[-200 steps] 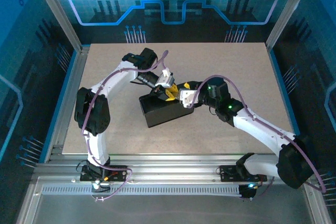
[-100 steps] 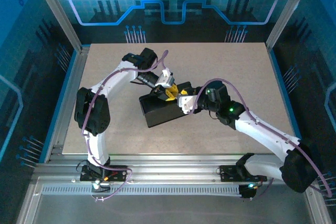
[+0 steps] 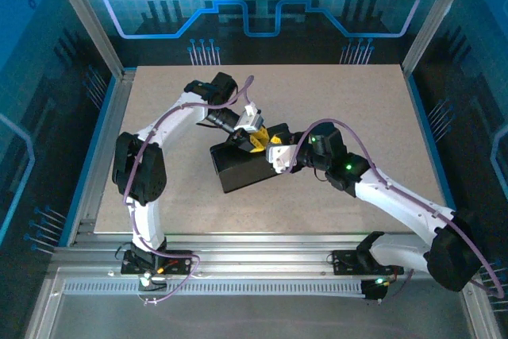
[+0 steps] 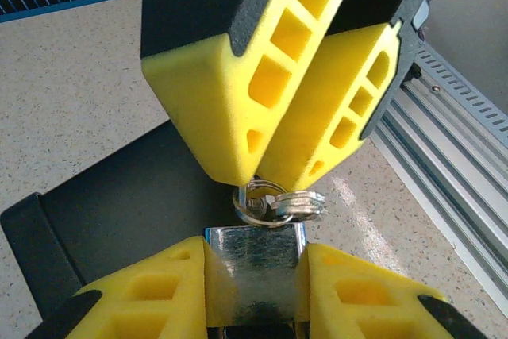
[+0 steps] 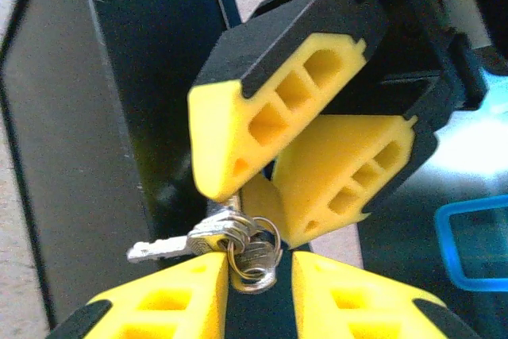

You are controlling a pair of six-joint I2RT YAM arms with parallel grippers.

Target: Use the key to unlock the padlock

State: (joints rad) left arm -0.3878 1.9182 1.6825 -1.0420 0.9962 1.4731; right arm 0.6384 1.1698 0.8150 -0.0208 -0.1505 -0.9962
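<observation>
From above, the left pincer (image 3: 252, 139) and the right pincer (image 3: 272, 152) meet tip to tip over the far edge of the black box (image 3: 238, 168) on the worktop (image 3: 357, 101).

The left wrist view has the left pincer clamped on the padlock (image 4: 254, 283) above the box. The right pincer is open around the key (image 4: 298, 206) and its ring, right at the lock's face.

From the right wrist, a spare key juts sideways over the box.

I'd say it's at insertion; whether the key is seated I cannot tell. Next comes a clean twist.
</observation>
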